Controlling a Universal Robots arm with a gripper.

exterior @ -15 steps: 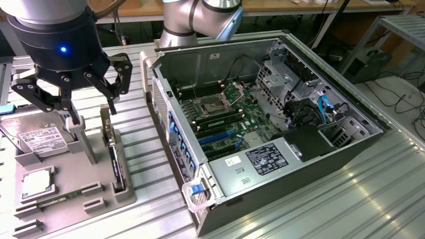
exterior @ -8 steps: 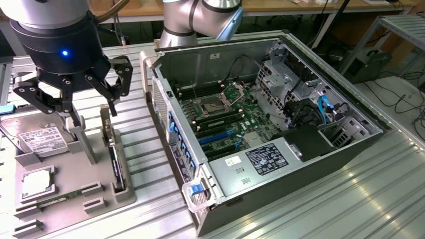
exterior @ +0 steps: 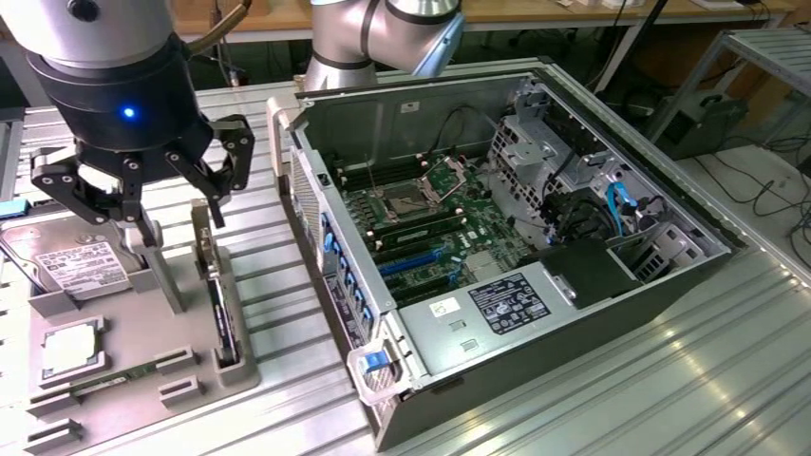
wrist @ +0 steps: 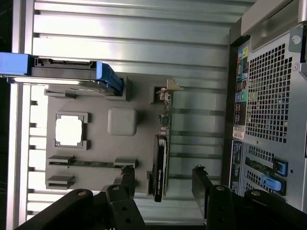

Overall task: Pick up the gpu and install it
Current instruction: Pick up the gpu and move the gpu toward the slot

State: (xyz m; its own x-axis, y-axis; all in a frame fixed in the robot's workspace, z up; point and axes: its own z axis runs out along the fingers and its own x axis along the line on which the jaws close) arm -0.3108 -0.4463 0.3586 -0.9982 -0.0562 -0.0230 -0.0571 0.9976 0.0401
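Standing on edge in grey holder [exterior: 127, 318]: gpu [exterior: 216, 299], tool [exterior: 174, 214] overhead.

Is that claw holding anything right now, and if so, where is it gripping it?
Nothing is held. The gripper is open, with its fingers spread above the gpu, which stands on edge in the grey holder.

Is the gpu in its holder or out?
In: the gpu stands on edge in the grey holder's slot, outside the case, with the open gripper above it.
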